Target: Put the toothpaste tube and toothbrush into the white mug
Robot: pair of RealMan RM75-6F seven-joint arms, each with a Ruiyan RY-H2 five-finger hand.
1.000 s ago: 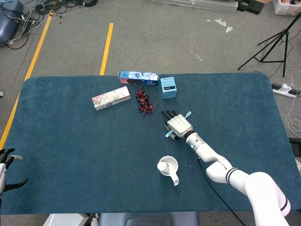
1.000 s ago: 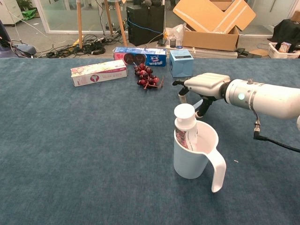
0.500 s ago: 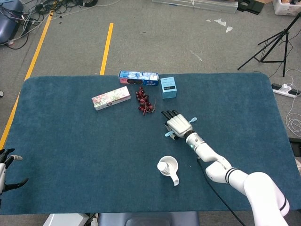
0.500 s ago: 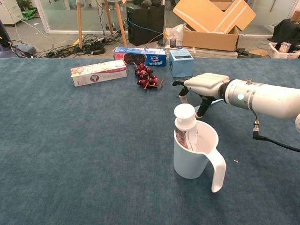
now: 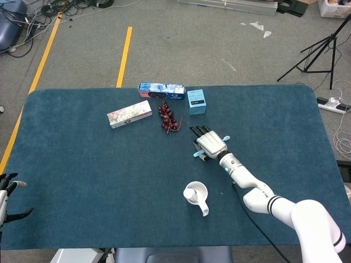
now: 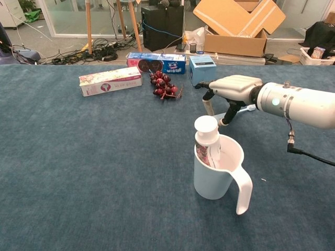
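A: What sits at the far left of the head view?
B: The left hand (image 5: 7, 197), at the lower left edge of the frame, over the blue table's left edge. Its fingers are spread apart with nothing in them.

A: And moving right along the back of the table?
B: A floral box (image 6: 110, 80) in the upper left of the chest view, then a blue carton (image 6: 156, 62) behind a bunch of dark red grapes (image 6: 165, 85), then a small light-blue box (image 6: 202, 69).

A: Where is the mug?
B: The white mug (image 6: 220, 173) stands upright at lower centre, handle toward the camera. The toothpaste tube (image 6: 207, 138) stands inside it, white cap up.

A: The toothbrush?
B: The light-blue toothbrush (image 5: 211, 146) is under the right hand (image 6: 233, 89), up and right of the mug, its ends sticking out either side in the head view. The fingers are curled down around it, grasping it just above the cloth.
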